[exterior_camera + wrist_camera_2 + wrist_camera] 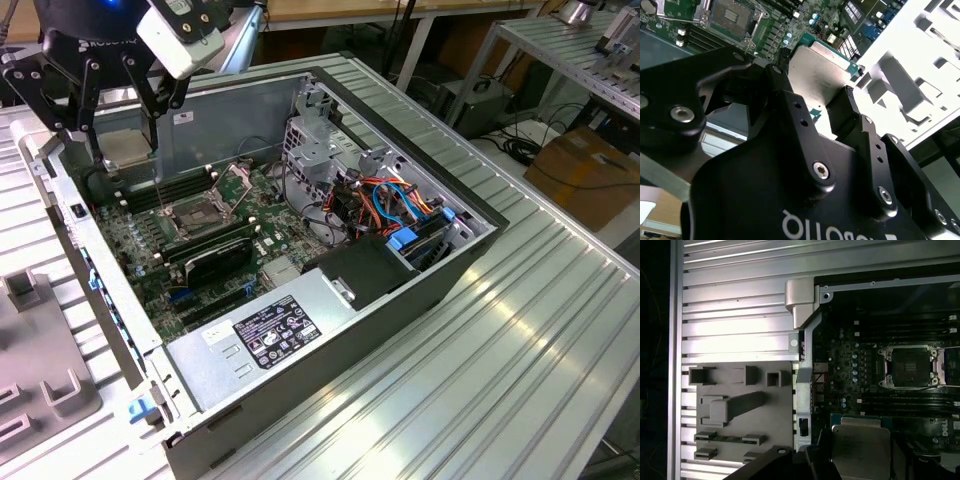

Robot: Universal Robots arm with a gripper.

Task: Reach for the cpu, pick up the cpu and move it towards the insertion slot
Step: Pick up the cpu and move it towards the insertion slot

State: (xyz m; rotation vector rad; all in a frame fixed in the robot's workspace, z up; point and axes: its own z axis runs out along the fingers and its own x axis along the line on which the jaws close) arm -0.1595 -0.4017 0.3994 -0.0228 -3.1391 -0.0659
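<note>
My gripper (120, 138) hangs above the open computer case at the exterior view's upper left, shut on the cpu (125, 148), a thin square chip with a pale silvery face. In the second wrist view the cpu (820, 70) sits clamped between the two black fingers (847, 97). In the first wrist view the cpu (860, 445) is over the motherboard's edge, just inside the case wall. The insertion slot (195, 212) lies on the green board below and to the exterior view's right of the cpu, its metal frame open and its dark centre bare (910, 367) (732, 17).
Long black memory slots (215, 245) flank the socket. A drive cage with coloured cables (400, 210) and a power supply (270, 330) fill the case's near end. A grey fixture plate (740, 405) lies outside the case wall (100, 260) on the ribbed metal table (520, 330).
</note>
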